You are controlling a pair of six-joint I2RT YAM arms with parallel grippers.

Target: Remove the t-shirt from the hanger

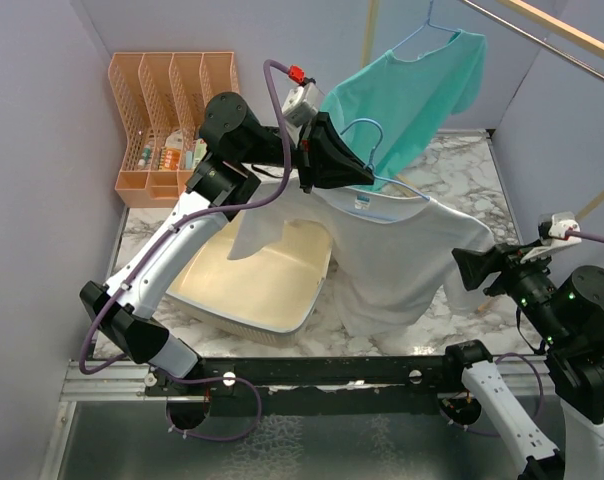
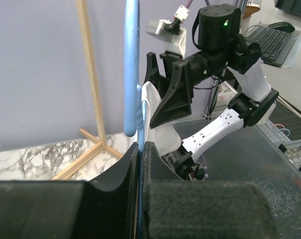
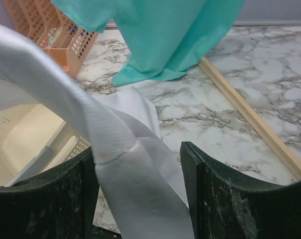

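Left gripper clamps the blue hanger - the white t-shirt drapes rightward, its sleeve lying loose between the nearer right gripper's parted jaws.

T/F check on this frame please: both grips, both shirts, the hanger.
1. The left gripper is shut on the blue hanger. True.
2. The right gripper is clamped tight on the white t-shirt. False: its jaws stand apart, with the shirt's fabric running loose between them.
3. The white t-shirt hangs on the blue hanger. True.
4. The teal t-shirt is draped over the right gripper. False: it hangs at the back of the scene, away from both arms.
5. An orange organizer stands at the back left. True.
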